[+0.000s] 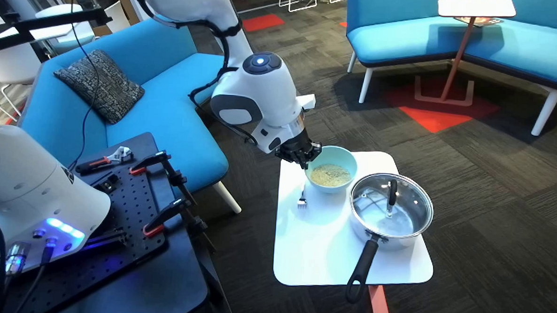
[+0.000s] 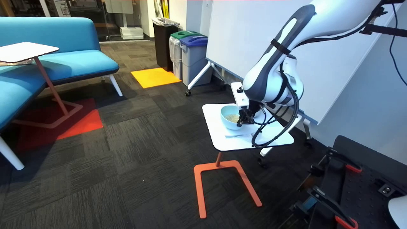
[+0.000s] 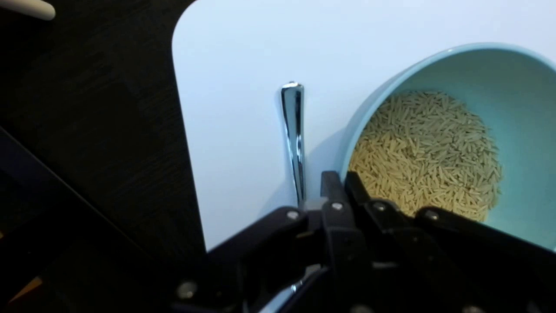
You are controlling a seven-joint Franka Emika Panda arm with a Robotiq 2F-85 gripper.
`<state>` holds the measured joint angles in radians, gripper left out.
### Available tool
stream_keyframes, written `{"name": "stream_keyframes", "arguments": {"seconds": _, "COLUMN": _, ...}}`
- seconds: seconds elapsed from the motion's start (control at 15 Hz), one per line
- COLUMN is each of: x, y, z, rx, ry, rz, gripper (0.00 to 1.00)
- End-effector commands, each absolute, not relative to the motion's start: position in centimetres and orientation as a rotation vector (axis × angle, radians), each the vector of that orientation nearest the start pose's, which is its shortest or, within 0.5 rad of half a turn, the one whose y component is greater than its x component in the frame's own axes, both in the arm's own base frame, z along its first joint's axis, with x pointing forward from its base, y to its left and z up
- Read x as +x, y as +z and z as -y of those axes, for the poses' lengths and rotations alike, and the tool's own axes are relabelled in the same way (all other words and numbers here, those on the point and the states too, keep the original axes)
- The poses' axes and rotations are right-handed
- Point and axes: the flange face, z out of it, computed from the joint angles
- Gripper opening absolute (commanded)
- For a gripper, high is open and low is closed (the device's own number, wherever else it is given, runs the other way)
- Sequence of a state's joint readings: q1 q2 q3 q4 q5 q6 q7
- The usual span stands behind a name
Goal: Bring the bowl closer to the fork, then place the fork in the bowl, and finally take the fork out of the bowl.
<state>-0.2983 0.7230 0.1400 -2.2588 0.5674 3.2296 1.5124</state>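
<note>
The pale blue bowl (image 1: pixel 340 154) stands on a small white table (image 1: pixel 302 251) with rice-like grains inside. It also shows in an exterior view (image 2: pixel 225 123) and at the right of the wrist view (image 3: pixel 525 148). My gripper (image 3: pixel 343 177) has one fingertip outside the bowl's rim and one inside, closed with the rim between them. The gripper also shows at the bowl's edge in both exterior views (image 1: pixel 305 164) (image 2: pixel 240 124). The silver fork (image 3: pixel 294 126) lies on the table beside the bowl, partly hidden by the gripper. It also shows in both exterior views (image 1: pixel 302 200) (image 2: pixel 233 136).
A metal pan (image 1: pixel 411 240) with a glass lid (image 1: pixel 379 212) stands close to the bowl. Its black handle (image 1: pixel 363 268) sticks out past the table edge. A blue sofa (image 1: pixel 176 119) and the robot's dark base table (image 1: pixel 160 273) are nearby.
</note>
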Motion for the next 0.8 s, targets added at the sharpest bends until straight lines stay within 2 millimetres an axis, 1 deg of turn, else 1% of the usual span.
{"name": "stream_keyframes", "arguments": {"seconds": 0.0, "x": 47.83, "y": 7.13, "z": 12.88, "rx": -1.186, "ry": -0.170, "rz": -2.698, "gripper": 0.01}}
{"name": "stream_keyframes", "arguments": {"seconds": 0.2, "x": 47.75, "y": 6.88, "z": 13.20, "rx": -1.191, "ry": -0.191, "rz": -2.701, "gripper": 0.01}}
{"name": "stream_keyframes", "arguments": {"seconds": 0.53, "x": 48.09, "y": 6.73, "z": 12.91, "rx": -1.206, "ry": -0.201, "rz": -2.688, "gripper": 0.02}}
{"name": "stream_keyframes", "arguments": {"seconds": 0.6, "x": 48.05, "y": 6.71, "z": 12.91, "rx": -1.207, "ry": -0.199, "rz": -2.691, "gripper": 0.30}}
{"name": "stream_keyframes", "arguments": {"seconds": 0.67, "x": 48.02, "y": 6.72, "z": 12.90, "rx": -1.210, "ry": -0.196, "rz": -2.691, "gripper": 0.31}}
{"name": "stream_keyframes", "arguments": {"seconds": 0.73, "x": 47.97, "y": 6.75, "z": 12.88, "rx": -1.213, "ry": -0.193, "rz": -2.691, "gripper": 0.36}}
